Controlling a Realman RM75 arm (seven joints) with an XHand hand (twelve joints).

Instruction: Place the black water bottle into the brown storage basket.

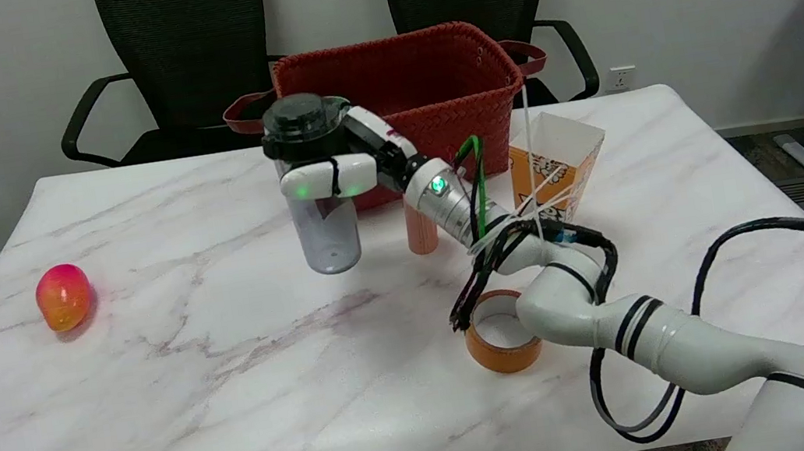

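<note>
on the marble table [184, 413], before the brown storage basket [429, 80], our right hand [343, 167] grips the black water bottle [318, 190] just under its lid, fingers wrapped around it. we judge the bottle lifted (its base seems clear of the table); carrying it over the rim and releasing remains.
</note>
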